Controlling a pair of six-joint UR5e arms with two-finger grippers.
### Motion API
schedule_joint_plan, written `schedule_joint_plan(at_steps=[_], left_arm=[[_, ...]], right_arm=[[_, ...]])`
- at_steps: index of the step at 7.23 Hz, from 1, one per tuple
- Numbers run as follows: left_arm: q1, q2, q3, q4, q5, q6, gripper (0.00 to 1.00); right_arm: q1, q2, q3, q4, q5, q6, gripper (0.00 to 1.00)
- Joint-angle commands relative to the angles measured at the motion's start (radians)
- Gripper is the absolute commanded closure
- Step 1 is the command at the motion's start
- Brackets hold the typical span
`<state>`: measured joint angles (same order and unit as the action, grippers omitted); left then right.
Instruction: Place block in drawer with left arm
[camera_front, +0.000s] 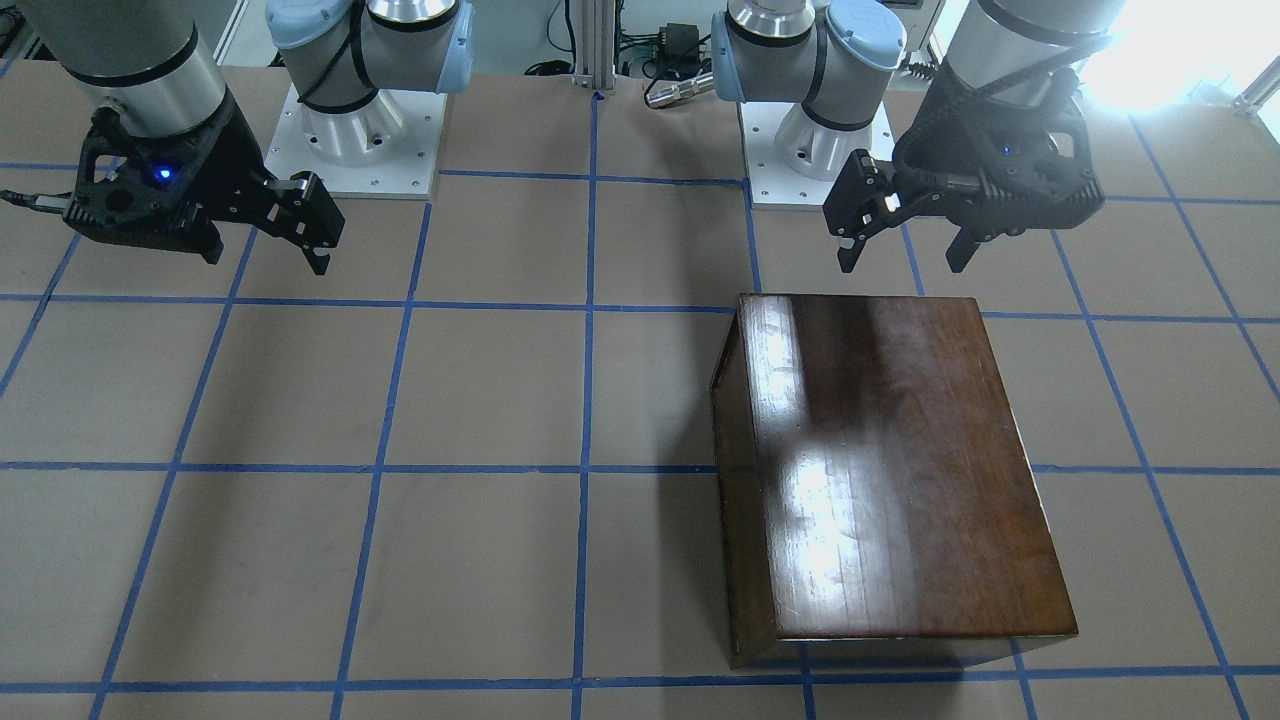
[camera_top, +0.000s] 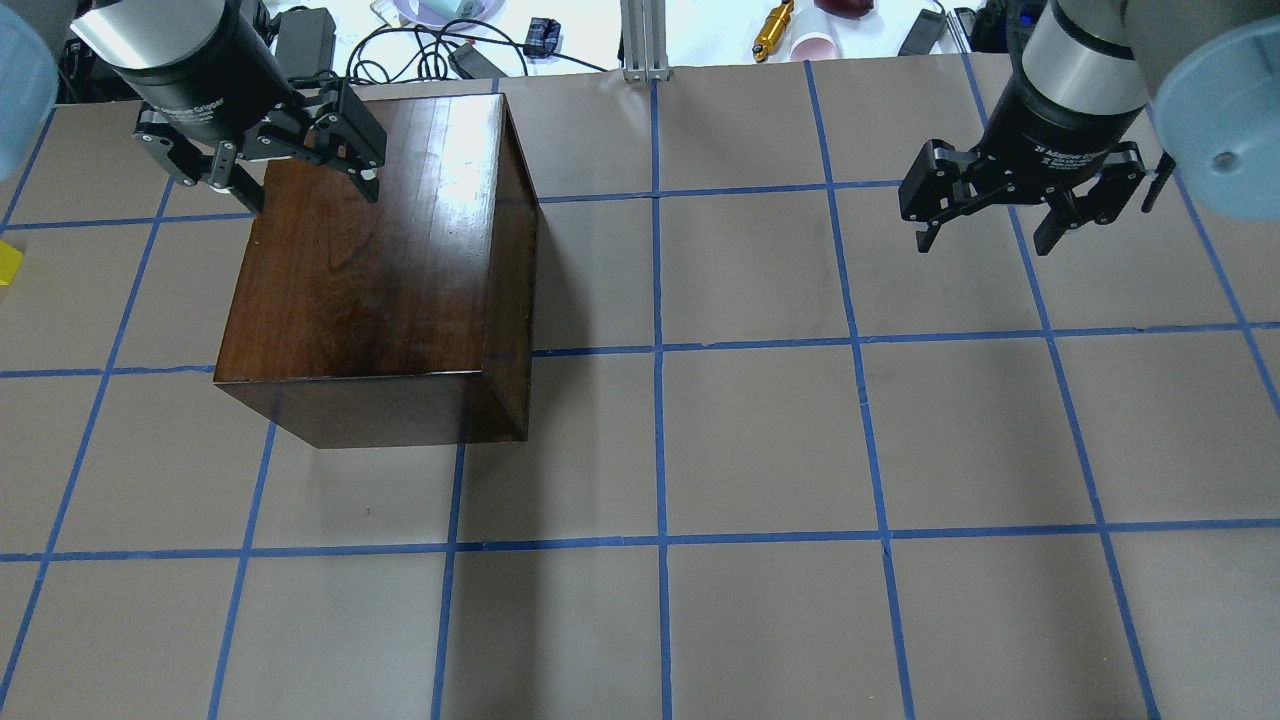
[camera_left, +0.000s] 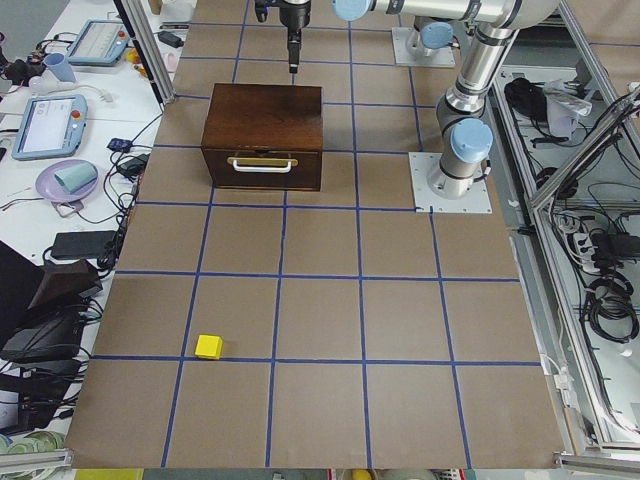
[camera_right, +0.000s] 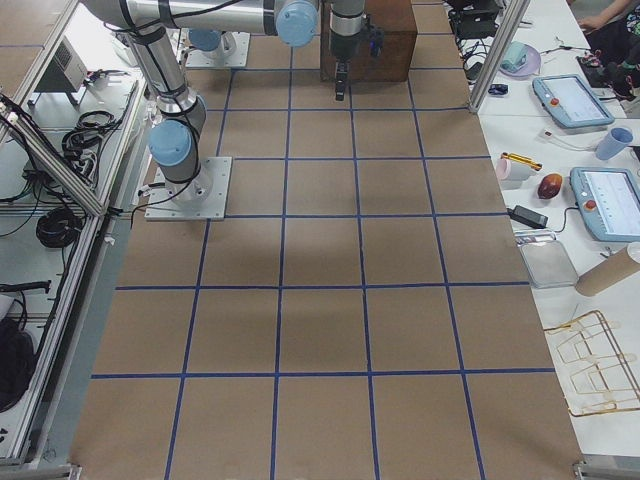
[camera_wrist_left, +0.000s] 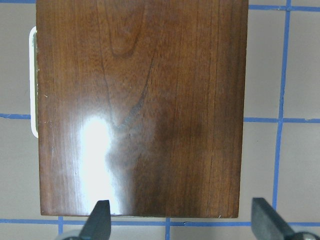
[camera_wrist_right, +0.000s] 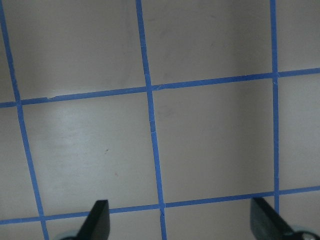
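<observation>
The yellow block (camera_left: 208, 346) lies on the table mat far from the cabinet, and shows at the overhead view's left edge (camera_top: 8, 262). The dark-brown cabinet (camera_top: 380, 270) stands with its drawer (camera_left: 262, 168) shut; the pale handle shows on the drawer front. My left gripper (camera_top: 310, 195) hangs open and empty above the cabinet's far left top edge; in its wrist view (camera_wrist_left: 182, 220) the cabinet top (camera_wrist_left: 140, 110) fills much of the frame. My right gripper (camera_top: 985, 245) is open and empty over bare mat on the other side (camera_wrist_right: 181, 220).
The table mat (camera_top: 760, 440) carries a blue tape grid. Cables, tablets, cups and tools lie on the side benches (camera_left: 60, 180) beyond the table's far edge. The arm bases (camera_front: 350, 140) stand at the robot's side.
</observation>
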<state>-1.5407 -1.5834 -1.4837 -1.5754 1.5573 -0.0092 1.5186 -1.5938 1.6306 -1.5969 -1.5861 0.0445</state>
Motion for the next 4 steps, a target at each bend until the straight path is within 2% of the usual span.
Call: schedule_joint_plan(at_steps=[1,4], left_arm=[[-0.001,0.0,0.0,0.0,0.001,0.0,0.0],[0.001,-0.001,0.002,0.0,-0.01,0.0,0.0]], right_arm=[[0.0,0.0,0.0,0.0,0.0,0.0,0.0],[0.0,0.0,0.0,0.0,0.0,0.0,0.0]])
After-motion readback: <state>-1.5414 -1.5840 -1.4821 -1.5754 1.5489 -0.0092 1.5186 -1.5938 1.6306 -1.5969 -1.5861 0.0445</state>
